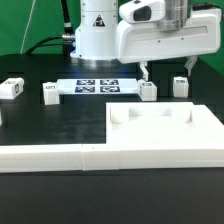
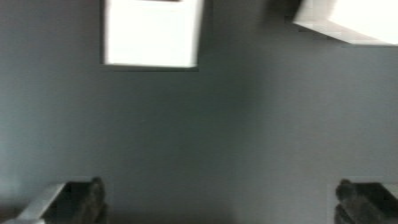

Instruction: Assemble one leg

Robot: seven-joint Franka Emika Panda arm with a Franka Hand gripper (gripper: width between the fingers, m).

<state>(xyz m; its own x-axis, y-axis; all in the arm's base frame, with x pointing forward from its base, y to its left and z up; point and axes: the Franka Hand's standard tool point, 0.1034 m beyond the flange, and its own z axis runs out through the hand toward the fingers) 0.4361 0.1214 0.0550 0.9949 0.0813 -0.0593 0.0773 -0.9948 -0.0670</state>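
Several small white legs with black-and-white tags stand on the black table in the exterior view: one [image 1: 148,90] left and two [image 1: 181,84] right of the marker board, two more [image 1: 50,92] [image 1: 12,88] at the left. My gripper [image 1: 167,70] hangs open and empty above the table, between and just above the two right legs. In the wrist view the gripper [image 2: 217,205] is open over bare dark table, its fingertips [image 2: 68,200] wide apart. Two white blocks show beyond it, both cut off at the top edge. Nothing lies between the jaws.
The marker board [image 1: 97,85] lies flat in the middle at the back. The large white square tray-like piece [image 1: 200,128] lies at the front right. A long white ledge [image 1: 50,158] runs along the front. The robot's base [image 1: 95,35] stands behind.
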